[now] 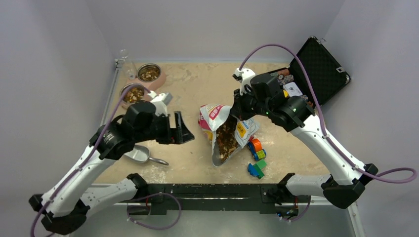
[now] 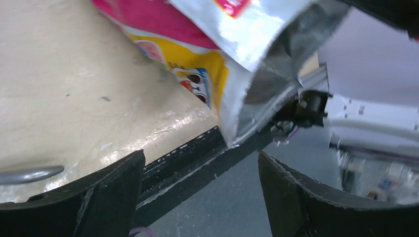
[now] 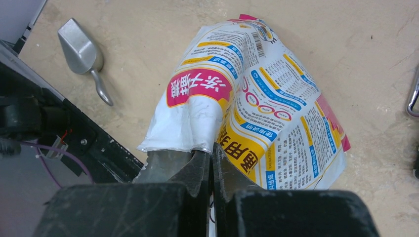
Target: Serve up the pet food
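Note:
The crinkly white, yellow and red pet food bag (image 1: 217, 114) lies mid-table with its mouth open, and brown kibble (image 1: 226, 140) shows inside. My right gripper (image 1: 236, 111) is shut on the bag's torn upper rim. In the right wrist view the fingers (image 3: 212, 150) pinch the silver-lined edge of the bag (image 3: 276, 118). My left gripper (image 1: 181, 129) is open and empty, just left of the bag. In the left wrist view its jaws (image 2: 201, 160) stand wide apart and the bag's open edge (image 2: 232, 59) hangs ahead of them.
Two metal bowls (image 1: 159, 74) (image 1: 123, 97) holding kibble stand at the back left. A metal scoop (image 1: 141, 155) lies front left, also in the right wrist view (image 3: 81, 49). Coloured toy blocks (image 1: 257, 157) lie right of the bag. An open black case (image 1: 318, 66) stands back right.

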`<state>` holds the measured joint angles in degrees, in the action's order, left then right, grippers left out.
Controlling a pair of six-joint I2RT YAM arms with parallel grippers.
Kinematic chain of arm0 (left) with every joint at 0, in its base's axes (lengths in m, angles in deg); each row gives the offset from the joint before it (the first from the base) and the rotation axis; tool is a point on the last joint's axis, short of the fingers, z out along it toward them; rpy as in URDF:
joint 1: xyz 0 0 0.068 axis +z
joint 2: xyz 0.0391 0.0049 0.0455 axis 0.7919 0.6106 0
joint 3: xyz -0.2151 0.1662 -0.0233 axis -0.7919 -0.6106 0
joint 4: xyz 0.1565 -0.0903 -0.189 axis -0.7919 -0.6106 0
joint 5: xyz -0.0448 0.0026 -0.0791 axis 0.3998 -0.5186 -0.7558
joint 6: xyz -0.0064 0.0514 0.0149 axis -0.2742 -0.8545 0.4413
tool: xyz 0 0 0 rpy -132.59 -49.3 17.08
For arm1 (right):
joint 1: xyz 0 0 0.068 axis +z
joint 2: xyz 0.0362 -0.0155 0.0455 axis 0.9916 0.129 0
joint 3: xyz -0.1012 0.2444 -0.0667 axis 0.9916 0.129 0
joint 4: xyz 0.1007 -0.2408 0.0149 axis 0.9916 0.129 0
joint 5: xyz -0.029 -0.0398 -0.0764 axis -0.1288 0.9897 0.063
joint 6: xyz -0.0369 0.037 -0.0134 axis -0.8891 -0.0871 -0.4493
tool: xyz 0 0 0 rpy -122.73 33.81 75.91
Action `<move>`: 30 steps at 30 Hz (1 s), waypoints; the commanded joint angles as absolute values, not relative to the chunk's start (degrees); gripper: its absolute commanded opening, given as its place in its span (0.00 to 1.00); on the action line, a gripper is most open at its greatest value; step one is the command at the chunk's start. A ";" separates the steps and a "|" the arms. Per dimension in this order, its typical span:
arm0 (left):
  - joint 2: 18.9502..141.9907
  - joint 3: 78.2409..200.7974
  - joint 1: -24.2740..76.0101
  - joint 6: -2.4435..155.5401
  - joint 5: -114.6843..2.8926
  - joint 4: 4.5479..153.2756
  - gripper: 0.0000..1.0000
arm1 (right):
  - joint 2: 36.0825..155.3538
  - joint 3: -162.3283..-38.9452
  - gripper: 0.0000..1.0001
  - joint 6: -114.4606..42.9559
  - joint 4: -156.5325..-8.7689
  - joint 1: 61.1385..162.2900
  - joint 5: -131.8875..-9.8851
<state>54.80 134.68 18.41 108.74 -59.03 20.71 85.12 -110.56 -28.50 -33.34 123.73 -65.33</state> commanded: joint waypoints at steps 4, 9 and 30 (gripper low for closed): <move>71.69 144.28 -2.75 106.67 -42.03 24.65 0.91 | 83.41 -115.57 0.00 -28.38 -35.44 123.71 -65.09; 82.34 150.14 -2.92 107.88 -45.89 24.61 0.85 | 82.37 -114.15 0.00 -27.85 -35.20 123.93 -64.85; 86.36 155.02 3.76 115.13 -48.48 23.15 0.00 | 60.71 -85.09 0.86 -41.80 -39.79 136.52 -63.96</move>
<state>89.51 152.06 0.84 111.71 -48.06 21.00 62.80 -87.79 -36.65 -34.47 131.80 -63.69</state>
